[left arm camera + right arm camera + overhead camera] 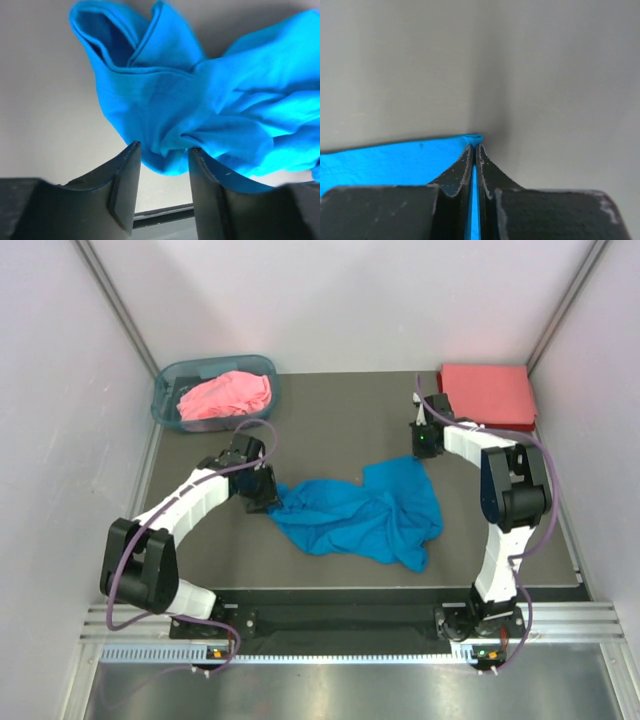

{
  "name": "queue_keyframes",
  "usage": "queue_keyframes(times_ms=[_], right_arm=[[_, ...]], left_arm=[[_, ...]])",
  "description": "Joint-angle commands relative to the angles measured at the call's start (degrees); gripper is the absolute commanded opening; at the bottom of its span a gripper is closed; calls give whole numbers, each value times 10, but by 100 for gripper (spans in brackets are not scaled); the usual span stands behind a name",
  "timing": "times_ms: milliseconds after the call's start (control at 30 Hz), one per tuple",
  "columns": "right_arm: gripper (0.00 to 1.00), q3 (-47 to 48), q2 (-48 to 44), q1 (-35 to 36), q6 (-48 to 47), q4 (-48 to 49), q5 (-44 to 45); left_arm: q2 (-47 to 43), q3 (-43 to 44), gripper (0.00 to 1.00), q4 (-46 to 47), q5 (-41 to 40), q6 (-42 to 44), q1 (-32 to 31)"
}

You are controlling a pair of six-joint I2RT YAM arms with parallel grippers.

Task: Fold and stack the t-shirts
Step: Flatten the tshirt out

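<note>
The bright blue t-shirt (360, 515) lies crumpled in the middle of the table. My left gripper (268, 502) is at its left edge. In the left wrist view the gripper (164, 150) is open, its fingertips (127, 165) straddling a bunched fold of the blue shirt (200, 100). My right gripper (425, 445) is at the shirt's far right corner. In the right wrist view it (474, 146) is shut on a thin edge of the blue cloth (395, 160). The pink t-shirt (225, 395) lies crumpled in the basket. The coral-red t-shirt (487, 393) lies folded at the back right.
The translucent blue-grey basket (168, 390) stands at the back left. Pale walls close in the table on the left, back and right. A metal rail (330, 625) with the arm bases runs along the near edge.
</note>
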Motion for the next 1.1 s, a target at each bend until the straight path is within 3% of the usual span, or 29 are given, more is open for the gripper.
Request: queue_keyframes(times_ms=[0, 167, 267, 467, 600, 800, 933, 1067], right_arm=[[0, 25, -51, -1, -5, -27, 62], [0, 30, -153, -3, 2, -74, 88], [0, 8, -190, -10, 10, -105, 107], [0, -45, -281, -62, 42, -137, 141], [0, -54, -328, -72, 52, -140, 90], [0, -69, -356, -72, 60, -135, 43], [0, -72, -362, -73, 61, -133, 36], [0, -78, -372, -72, 64, -126, 34]], left_arm=[[-8, 91, 50, -19, -32, 29, 3], [8, 190, 57, -51, -89, 77, 3], [16, 206, 59, -36, -94, 100, 4], [39, 242, 61, -39, 39, 166, 3], [36, 237, 62, -32, 95, 208, -14], [12, 205, 62, -6, 42, 280, -94], [33, 220, 61, -18, -2, 341, -174], [63, 239, 61, -18, -40, 400, -212]])
